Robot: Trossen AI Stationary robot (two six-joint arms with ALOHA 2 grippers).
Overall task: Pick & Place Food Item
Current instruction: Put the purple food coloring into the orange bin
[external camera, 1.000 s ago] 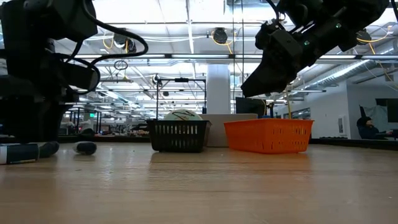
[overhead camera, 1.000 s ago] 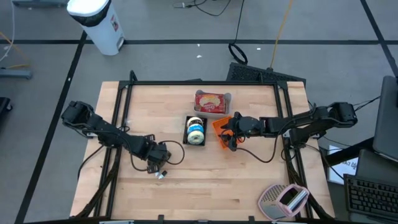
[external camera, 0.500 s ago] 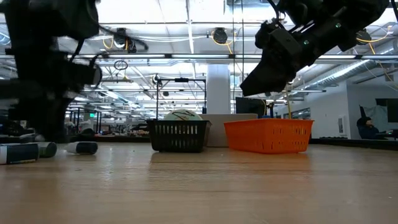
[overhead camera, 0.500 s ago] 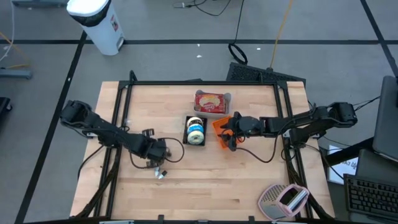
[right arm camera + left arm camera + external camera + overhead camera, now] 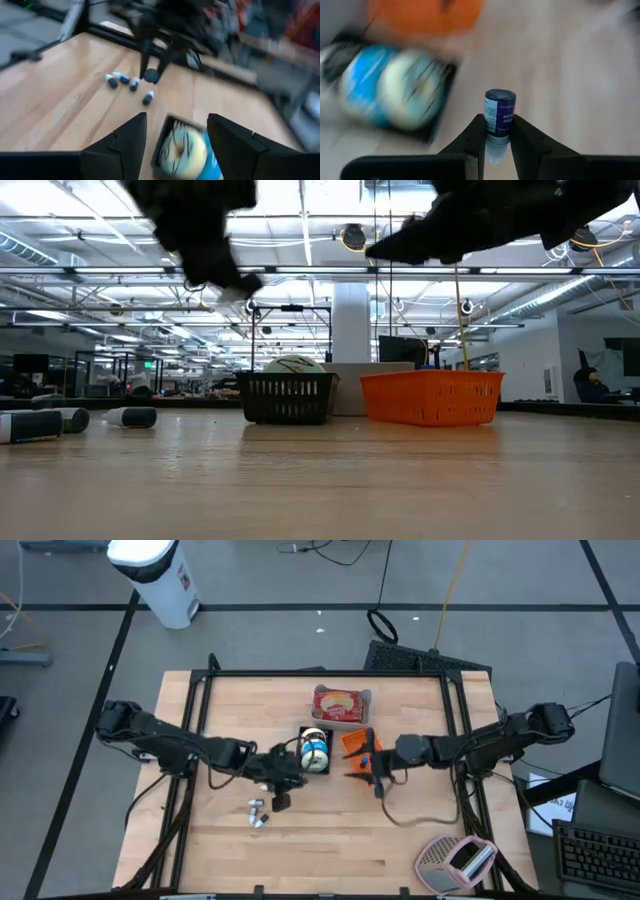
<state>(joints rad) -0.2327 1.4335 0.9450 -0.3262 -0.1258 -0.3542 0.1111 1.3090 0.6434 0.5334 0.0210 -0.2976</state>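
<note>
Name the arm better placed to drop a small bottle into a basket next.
Left. The left gripper already clamps a small blue-labelled bottle, raised beside the black wire basket. The right gripper is open and holds nothing.

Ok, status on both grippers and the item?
Left gripper shut on small white-capped bottle, lifted beside black basket. Right gripper open above orange basket. Nothing blocking.

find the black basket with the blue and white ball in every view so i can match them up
High view: black basket at table centre, between the two arms.
Low view: black basket left of centre, beside the orange basket.
Left wrist view: blurred, black basket ahead of the left tool, which grips a small blue bottle.
Right wrist view: black basket between the right tool's fingers.
Shared landmark: the ball.
</note>
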